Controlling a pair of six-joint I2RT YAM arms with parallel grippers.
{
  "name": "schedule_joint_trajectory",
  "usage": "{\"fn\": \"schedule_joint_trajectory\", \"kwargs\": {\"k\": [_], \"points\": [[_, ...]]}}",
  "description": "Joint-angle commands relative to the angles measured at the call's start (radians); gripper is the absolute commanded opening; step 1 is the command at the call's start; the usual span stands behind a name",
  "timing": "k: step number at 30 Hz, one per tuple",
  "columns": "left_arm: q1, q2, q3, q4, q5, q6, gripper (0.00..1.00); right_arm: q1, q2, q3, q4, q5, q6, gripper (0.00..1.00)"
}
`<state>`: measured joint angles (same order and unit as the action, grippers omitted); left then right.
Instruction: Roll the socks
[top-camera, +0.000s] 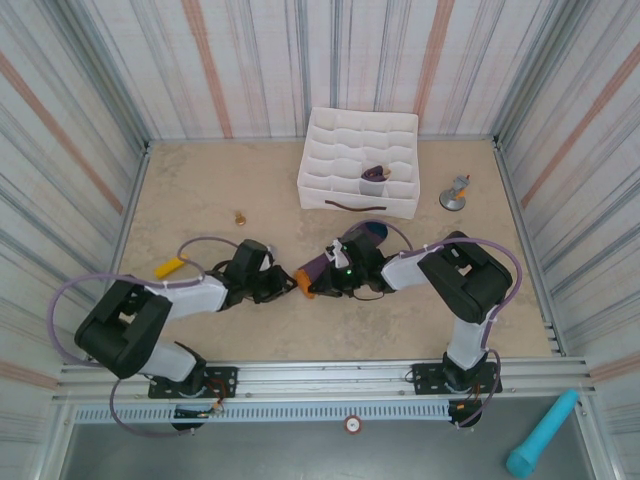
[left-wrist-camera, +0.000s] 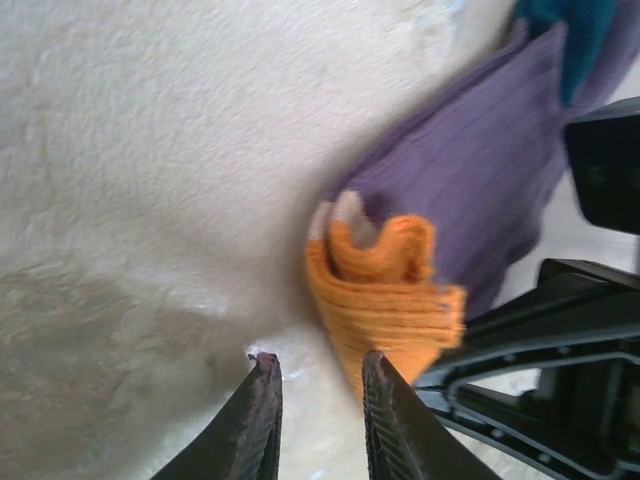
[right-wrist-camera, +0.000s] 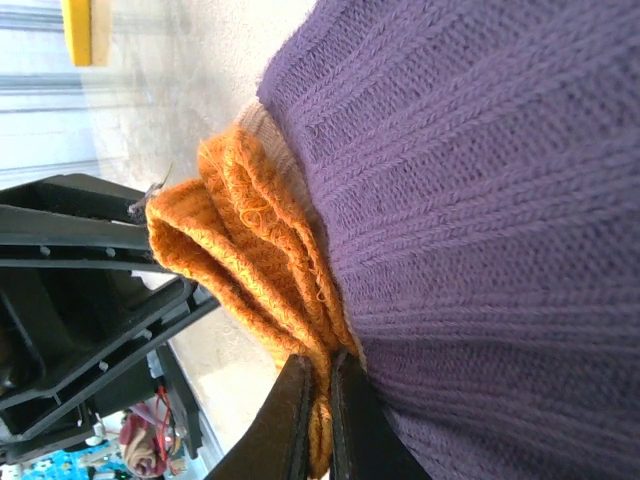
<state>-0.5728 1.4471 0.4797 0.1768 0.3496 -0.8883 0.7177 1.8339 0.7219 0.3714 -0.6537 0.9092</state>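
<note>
The purple socks (top-camera: 352, 246) lie stacked at the table's middle, their orange cuffs (top-camera: 305, 283) pointing left. In the right wrist view my right gripper (right-wrist-camera: 322, 375) is shut on the folded orange cuff (right-wrist-camera: 250, 260), with purple knit (right-wrist-camera: 480, 200) beside it. My left gripper (left-wrist-camera: 320, 385) stands just left of the cuffs, its jaws a little apart with bare table between them. The bunched orange cuff (left-wrist-camera: 385, 290) touches the outer tip of its right finger (left-wrist-camera: 385, 410). From above, the two grippers, left (top-camera: 283, 285) and right (top-camera: 330, 272), face each other across the cuffs.
A white gridded fabric box (top-camera: 340, 130) stands at the back, holding a rolled purple sock (top-camera: 375, 178). A yellow object (top-camera: 170, 266) lies by the left arm, a small metal piece (top-camera: 455, 193) at the right, a tiny brown item (top-camera: 240, 216) mid-left. Striped walls surround the table.
</note>
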Motion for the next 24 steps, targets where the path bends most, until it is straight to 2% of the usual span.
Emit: {"fn": "schedule_joint_trajectory", "kwargs": {"k": [1,13,19,24], "points": [[0.005,0.046,0.011,0.031,-0.008,-0.003,0.27,-0.008,0.081,-0.056,-0.185,0.129,0.024,0.0],[0.005,0.112,-0.011,0.1,-0.021,-0.021,0.31,-0.015,0.082,-0.055,-0.184,0.123,0.024,0.0],[0.005,0.138,-0.032,0.144,-0.023,-0.029,0.42,-0.021,0.082,-0.057,-0.175,0.116,0.029,0.0],[0.005,0.166,-0.044,0.179,-0.02,-0.041,0.4,-0.023,0.081,-0.063,-0.167,0.112,0.033,0.0]]}}
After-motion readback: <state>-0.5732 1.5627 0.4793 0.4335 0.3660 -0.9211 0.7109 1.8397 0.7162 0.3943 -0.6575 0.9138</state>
